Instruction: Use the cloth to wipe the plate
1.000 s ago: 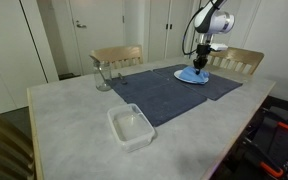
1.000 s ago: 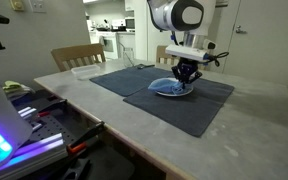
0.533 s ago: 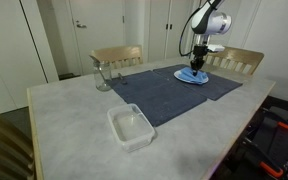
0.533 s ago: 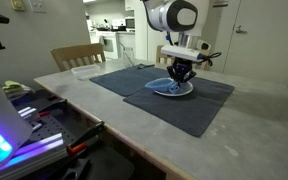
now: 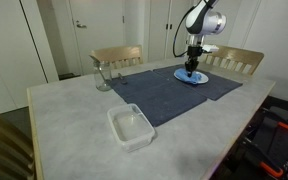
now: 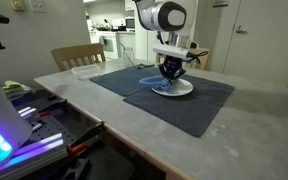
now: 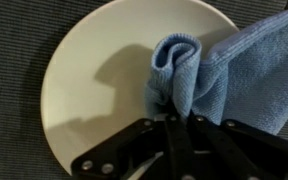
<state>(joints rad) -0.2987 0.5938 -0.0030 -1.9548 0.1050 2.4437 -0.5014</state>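
A cream round plate (image 7: pixel 94 80) lies on a dark blue placemat (image 5: pixel 164 92); it also shows in both exterior views (image 5: pixel 197 78) (image 6: pixel 180 89). A light blue cloth (image 7: pixel 209 75) rests bunched on the plate's right part and hangs past its rim. My gripper (image 7: pixel 174 118) is shut on the cloth's folded edge and presses it onto the plate. In both exterior views the gripper (image 5: pixel 191 68) (image 6: pixel 169 75) stands upright over the plate.
A clear plastic tub (image 5: pixel 131 126) sits near the table's front edge. A glass jug (image 5: pixel 102 75) stands at the far left of the mat. Wooden chairs (image 5: pixel 117 57) (image 5: pixel 236 61) stand behind the table. Equipment with a lit strip (image 6: pixel 14 135) is beside the table.
My gripper has slid with the cloth across the plate, leftward in both exterior views. The plate has stayed where it was.
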